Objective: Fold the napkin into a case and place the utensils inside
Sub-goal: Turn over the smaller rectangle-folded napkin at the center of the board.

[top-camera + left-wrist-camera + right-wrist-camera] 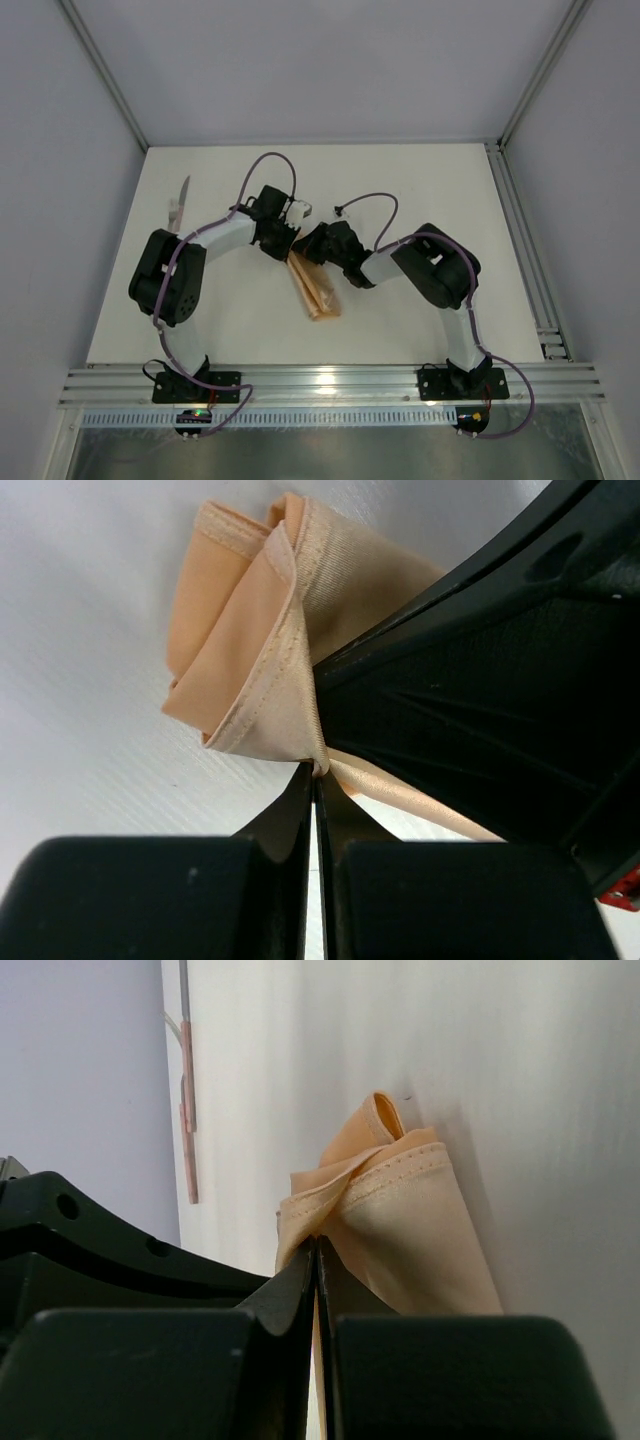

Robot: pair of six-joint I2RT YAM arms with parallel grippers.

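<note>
- From above, the white table (440, 190) sits inside pale walls, with a metal rail (330, 385) along its near edge where both arms are bolted. Loose cables (372, 198) loop over the arms.
- The utensils (180, 204) lie at the far left of the table, right beside the left arm.
- The napkin (315, 292) is near the middle of the table. It is folded into a narrow peach-orange bundle that runs toward the near edge.
- The left gripper (291, 245) and right gripper (306, 252) meet over the napkin's far end and hide that end.
- In the left wrist view, the left gripper (316, 776) has its fingers pressed together on the stitched hem of the napkin (250, 650).
- The black body of the right gripper (480, 680) fills the right side and covers part of the cloth. The cloth shows soft layered folds and an open curl at its top.
- In the right wrist view, the right gripper (316, 1250) is pinched shut on the napkin (400, 1225), which bunches up just past the tips.
- The left arm (100, 1250) blocks the lower left. Beyond it the utensils (188, 1110) show pale pink handles beside the wall.
</note>
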